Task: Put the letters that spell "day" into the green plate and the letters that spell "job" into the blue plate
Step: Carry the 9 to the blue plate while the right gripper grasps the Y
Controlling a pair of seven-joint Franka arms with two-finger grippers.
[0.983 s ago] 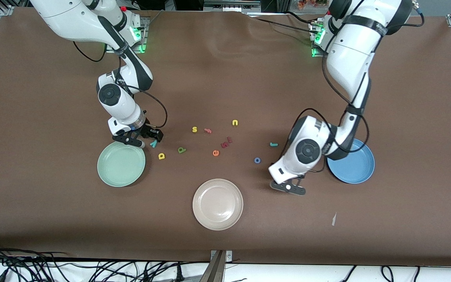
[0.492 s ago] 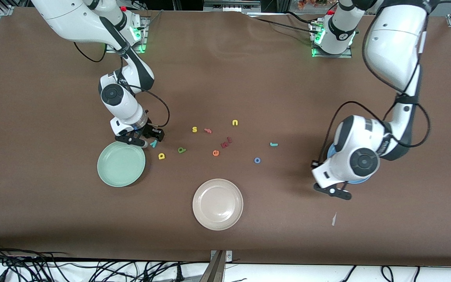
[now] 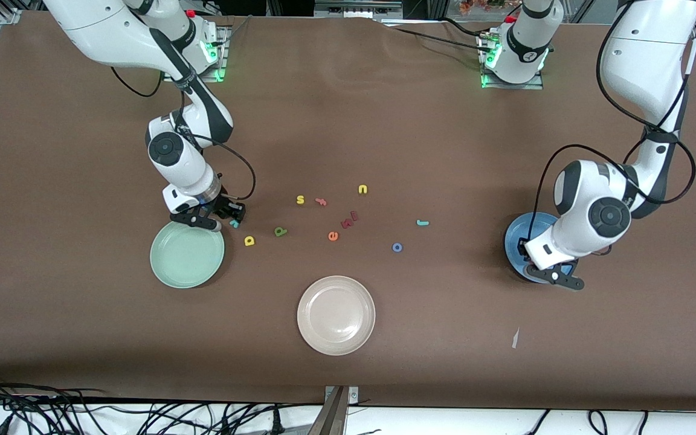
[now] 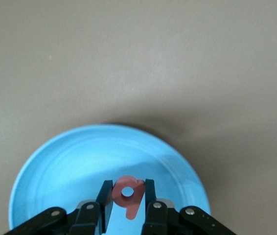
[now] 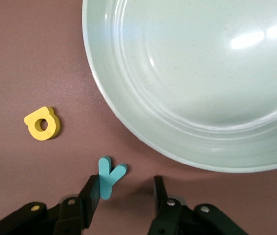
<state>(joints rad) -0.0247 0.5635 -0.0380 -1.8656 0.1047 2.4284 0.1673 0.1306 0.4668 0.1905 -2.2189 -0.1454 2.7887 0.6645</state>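
Observation:
My left gripper (image 4: pixel 128 197) hangs over the blue plate (image 4: pixel 75 161), shut on the salmon-red "b" (image 4: pixel 121 186). In the front view that hand covers much of the blue plate (image 3: pixel 518 233). My right gripper (image 5: pixel 125 193) is low at the table beside the green plate (image 5: pixel 192 73), open, with the teal "y" (image 5: pixel 109 177) lying against one finger and a gap to the other. The front view shows the "y" (image 3: pixel 234 223) by the green plate (image 3: pixel 186 257). The yellow "d" (image 3: pixel 249 241), olive "a" (image 3: pixel 280 231), blue "o" (image 3: pixel 397 247) and teal "j" (image 3: pixel 422 223) lie on the table.
A cream-white plate (image 3: pixel 336 315) sits nearest the front camera. Loose letters lie mid-table: yellow "s" (image 3: pixel 300 199), pink "f" (image 3: pixel 321 202), yellow "u" (image 3: pixel 362 190), orange "e" (image 3: pixel 333 236) and dark red pieces (image 3: pixel 348 220). A paper scrap (image 3: pixel 515 338) lies on the brown cloth.
The left arm has swung from beside the "o" toward its own end of the table and now hangs over the blue plate. The right gripper's fingers have narrowed around the "y".

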